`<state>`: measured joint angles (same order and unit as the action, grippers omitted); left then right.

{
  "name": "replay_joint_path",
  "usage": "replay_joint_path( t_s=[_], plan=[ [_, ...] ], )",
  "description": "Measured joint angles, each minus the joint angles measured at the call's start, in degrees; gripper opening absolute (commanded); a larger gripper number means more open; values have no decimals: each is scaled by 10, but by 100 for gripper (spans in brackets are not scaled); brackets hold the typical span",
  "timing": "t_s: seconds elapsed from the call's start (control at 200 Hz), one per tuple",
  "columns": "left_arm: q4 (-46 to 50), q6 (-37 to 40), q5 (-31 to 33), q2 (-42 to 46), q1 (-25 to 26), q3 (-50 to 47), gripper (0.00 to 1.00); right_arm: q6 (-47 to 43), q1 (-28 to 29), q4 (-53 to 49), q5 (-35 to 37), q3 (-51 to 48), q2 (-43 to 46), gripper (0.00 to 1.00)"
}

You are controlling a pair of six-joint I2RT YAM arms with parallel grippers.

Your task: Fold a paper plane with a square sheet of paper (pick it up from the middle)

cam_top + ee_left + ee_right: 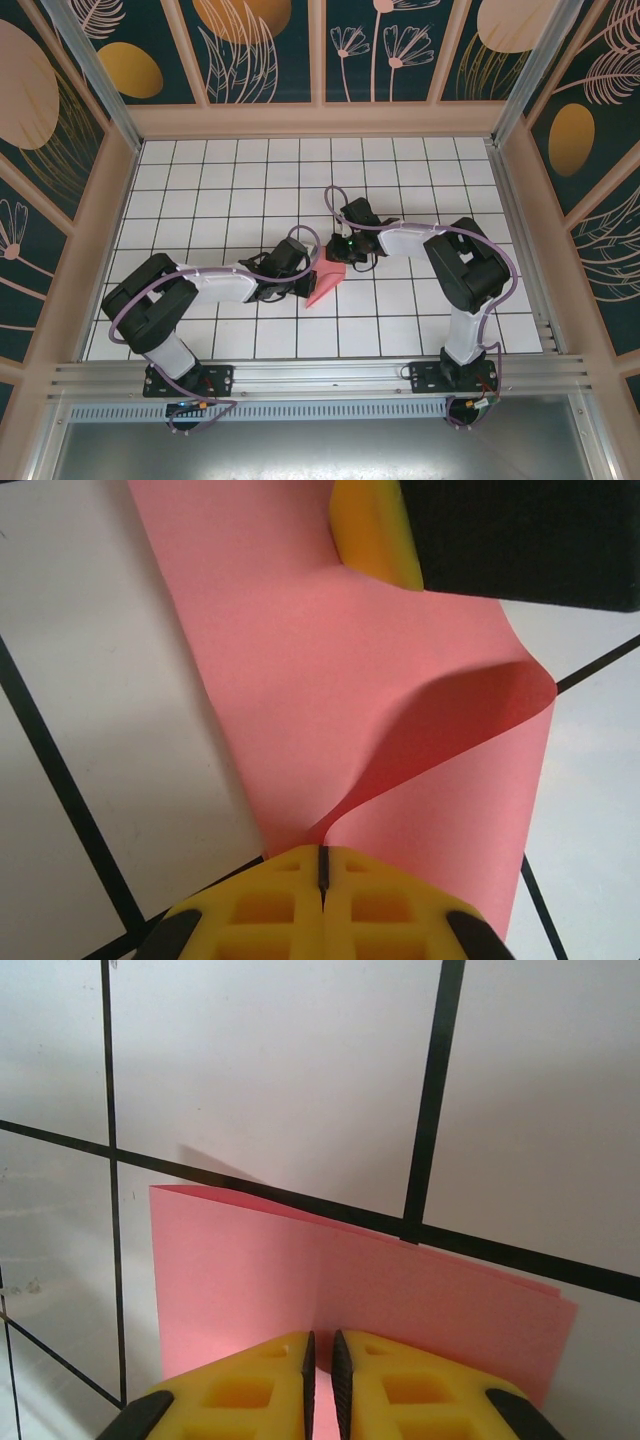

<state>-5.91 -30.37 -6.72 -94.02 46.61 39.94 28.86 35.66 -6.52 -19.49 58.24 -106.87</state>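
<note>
Left tool (322,858) pinches square sheet of paper (300,650), sheet bowing up just ahead of it. Right tool (320,1340), jaws nearly together, is about to nip folded sheet opposite. Step: likely first half-fold. Next: match edges, press crease onto desk (250,1060).

We can read no text, label, brand, number or sign anywhere. The paper (300,680) is plain pink, the table (200,170) bears nothing but black grid lines, and the wall panels (260,50) carry painted leaves and flowers without lettering.
</note>
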Motion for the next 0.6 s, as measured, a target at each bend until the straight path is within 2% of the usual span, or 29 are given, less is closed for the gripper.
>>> replay_joint_path(
  t_s=[0.4,0.53,0.6],
  plan=[
    [-47,-21,-5,2,0,-29,0,9,5,-14,13,9,9,21],
    [-49,-23,-5,2,0,-29,0,27,5,-15,33,-12,77,22],
    [-51,-25,-5,2,0,-31,0,42,5,-8,45,-35,135,19]
  ],
)
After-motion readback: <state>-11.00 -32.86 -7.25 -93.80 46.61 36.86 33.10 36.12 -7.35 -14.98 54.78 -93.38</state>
